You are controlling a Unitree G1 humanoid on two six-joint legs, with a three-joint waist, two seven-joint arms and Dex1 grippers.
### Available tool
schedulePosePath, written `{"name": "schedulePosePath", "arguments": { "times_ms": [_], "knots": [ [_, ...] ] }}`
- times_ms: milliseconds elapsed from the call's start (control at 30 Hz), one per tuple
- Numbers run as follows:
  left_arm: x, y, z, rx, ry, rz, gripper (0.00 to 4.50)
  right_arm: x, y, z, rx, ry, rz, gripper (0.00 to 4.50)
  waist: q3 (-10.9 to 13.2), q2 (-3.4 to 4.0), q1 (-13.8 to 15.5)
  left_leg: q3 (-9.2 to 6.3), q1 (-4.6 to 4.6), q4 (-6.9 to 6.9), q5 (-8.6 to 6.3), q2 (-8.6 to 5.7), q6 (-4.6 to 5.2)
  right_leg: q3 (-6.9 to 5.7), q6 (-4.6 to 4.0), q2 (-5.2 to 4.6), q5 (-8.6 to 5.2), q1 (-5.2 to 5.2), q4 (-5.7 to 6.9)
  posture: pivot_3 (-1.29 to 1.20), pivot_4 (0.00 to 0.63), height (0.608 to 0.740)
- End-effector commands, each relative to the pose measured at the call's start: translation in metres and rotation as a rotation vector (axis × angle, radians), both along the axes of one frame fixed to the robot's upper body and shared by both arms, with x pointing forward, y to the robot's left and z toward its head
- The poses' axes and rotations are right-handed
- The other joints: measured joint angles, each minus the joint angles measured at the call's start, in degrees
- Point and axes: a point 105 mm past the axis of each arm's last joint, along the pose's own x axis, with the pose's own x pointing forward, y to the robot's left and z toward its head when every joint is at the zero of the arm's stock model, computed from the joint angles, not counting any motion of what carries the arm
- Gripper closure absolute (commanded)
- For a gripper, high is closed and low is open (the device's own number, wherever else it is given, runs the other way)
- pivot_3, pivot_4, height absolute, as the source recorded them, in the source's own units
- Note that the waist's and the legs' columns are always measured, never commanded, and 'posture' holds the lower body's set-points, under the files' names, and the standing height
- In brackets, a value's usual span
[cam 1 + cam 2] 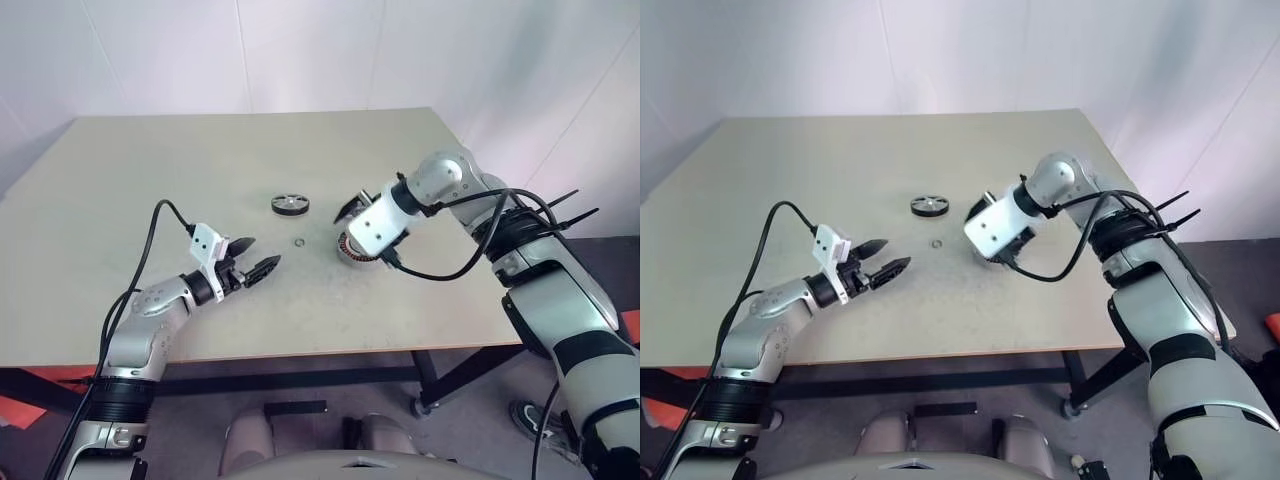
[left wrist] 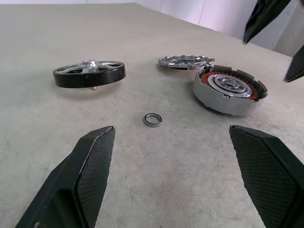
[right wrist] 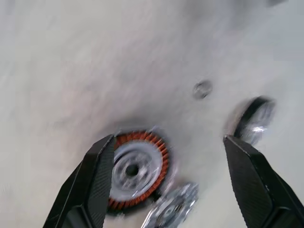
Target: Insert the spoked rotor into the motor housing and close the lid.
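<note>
Rotor (image 1: 290,204) lay flat at frame centre, axis upright, apart from housing (image 2: 230,90) at centre right. Lid (image 2: 185,61) lay just behind housing. Right gripper (image 3: 168,185) hung over housing, jaws wide apart, empty. Left gripper (image 1: 252,268), lower left, jaws wide apart, empty, pointed toward rotor, about equally near.

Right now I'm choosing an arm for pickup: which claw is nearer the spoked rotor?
Right, narrowly. The right claw hangs open beside the spoked rotor; the left claw waits open, nearer the robot.
</note>
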Motion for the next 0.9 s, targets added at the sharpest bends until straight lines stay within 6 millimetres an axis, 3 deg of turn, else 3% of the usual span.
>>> {"name": "schedulePosePath", "arguments": {
  "times_ms": [33,100,200,300,433,500,633,900],
  "knots": [
    [0.006,0.005,0.016,0.005,-0.065,0.011,0.44,0.015,0.031,0.011,0.335,0.172,-0.243,0.39,0.0,0.00,0.0,0.00,0.04,0.01,0.01,0.00,-0.01,0.00,-0.01,0.00,0.01,0.01,0.04,0.00,0.000,0.740],
    [0.007,0.008,0.016,0.016,-0.065,0.022,0.44,0.027,0.044,0.007,0.503,0.308,-0.424,0.39,0.0,0.02,0.1,-0.01,0.18,0.01,0.02,0.00,-0.05,0.00,-0.02,0.02,0.01,0.10,0.11,0.00,0.000,0.740],
    [0.008,0.015,0.014,0.040,-0.064,0.040,0.44,0.041,0.048,-0.002,0.635,0.441,-0.646,0.39,0.0,0.06,0.4,-0.04,0.20,0.00,0.05,0.00,-0.11,0.01,-0.01,0.01,0.01,0.09,0.16,0.00,0.000,0.740],
    [0.014,0.030,0.016,0.080,-0.093,0.095,0.44,0.043,0.042,-0.020,0.667,0.520,-0.775,0.39,0.0,0.06,1.1,-0.08,0.17,-0.01,0.06,0.00,-0.12,0.02,-0.01,-0.05,0.00,0.16,0.11,0.00,0.000,0.740],
    [0.038,0.067,0.028,0.155,-0.197,0.298,0.44,0.046,0.037,-0.029,0.707,0.564,-0.887,0.39,0.1,0.07,1.5,-0.08,0.19,-0.06,0.05,-0.02,-0.12,0.01,0.00,-0.05,0.01,0.26,-0.06,0.00,0.000,0.740],
    [0.044,0.076,0.034,0.162,-0.226,0.345,0.44,0.048,0.034,-0.038,0.715,0.584,-0.951,0.39,0.1,0.07,1.5,-0.08,0.17,-0.09,0.09,-0.02,-0.18,0.00,0.02,-0.02,0.02,0.18,-0.04,0.00,0.000,0.740],
    [0.044,0.070,0.031,0.160,-0.230,0.327,0.44,0.040,0.038,-0.065,0.683,0.627,-1.006,0.39,0.0,0.05,1.5,-0.04,0.37,-0.48,0.15,-0.02,-0.29,0.02,0.02,-0.04,0.02,0.22,-0.14,0.00,0.000,0.740],
    [0.041,0.064,0.027,0.151,-0.217,0.301,0.44,0.035,0.051,-0.088,0.638,0.632,-1.030,0.39,0.0,0.04,1.5,0.01,0.28,-0.82,0.36,-0.01,-0.63,-0.01,0.00,-0.02,0.01,-0.05,-0.19,0.00,0.000,0.740]
  ]
}}
